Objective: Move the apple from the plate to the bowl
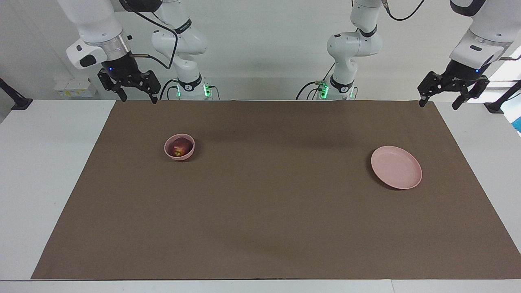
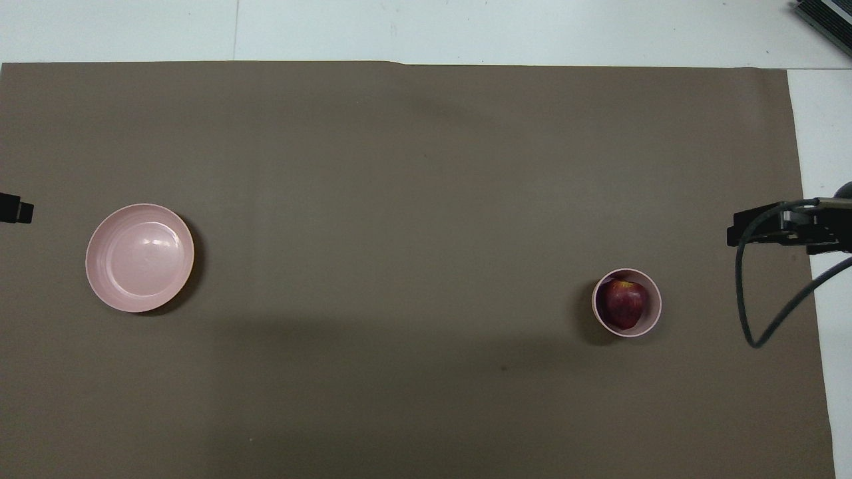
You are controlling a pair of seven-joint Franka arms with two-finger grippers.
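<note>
Sitting in the bowl [image 1: 179, 147] toward the right arm's end of the counter [image 1: 36, 162]: apple [image 1: 180, 146] | plate [image 1: 396, 167] lying bare, well apart | right gripper [image 1: 137, 97] hanging open and empty, the nearer of the 2 to the apple | left gripper [image 1: 438, 103] waiting open and empty | judging task done.

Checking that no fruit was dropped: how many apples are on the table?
1. The apple sits in the bowl, toward the right arm's end of the table. The plate holds none.
</note>
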